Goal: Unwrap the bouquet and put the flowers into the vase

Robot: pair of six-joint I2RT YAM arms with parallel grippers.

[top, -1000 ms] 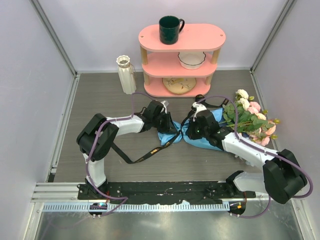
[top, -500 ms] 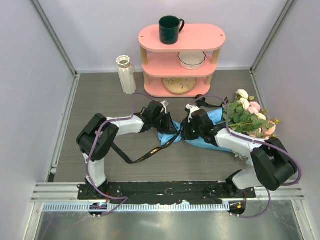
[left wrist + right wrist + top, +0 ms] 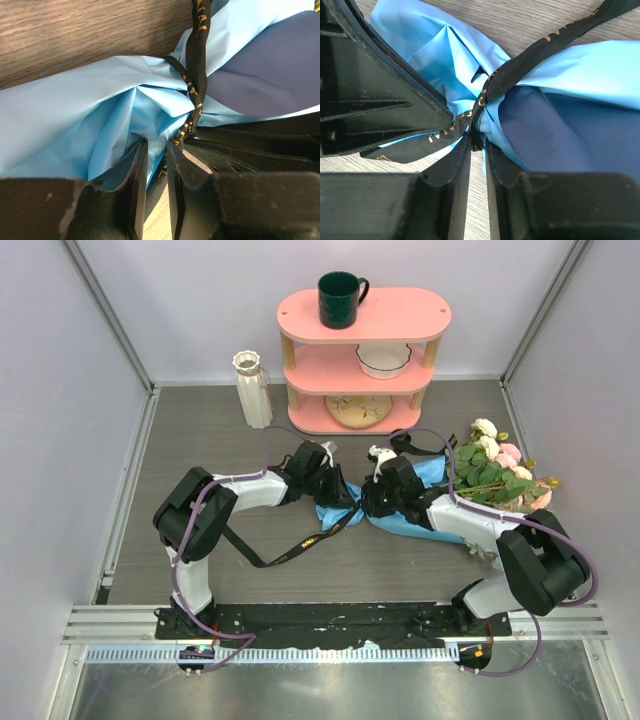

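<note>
Right of the counter's [image 3: 200, 440] centre the bouquet [image 3: 470, 485] lies tied; left pincer [image 3: 156, 170] nearly shut on ribbon [image 3: 197, 75] and blue paper [image 3: 75, 130], right pincer [image 3: 477, 160] barely parted around ribbon, grip unclear; best to draw ribbon outward slowly.

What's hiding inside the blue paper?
The flowers: cream and pink roses with green leaves poke out of one end of the blue paper. Their stems are covered by the paper, so they can't be seen. A black ribbon is tied around it.
</note>
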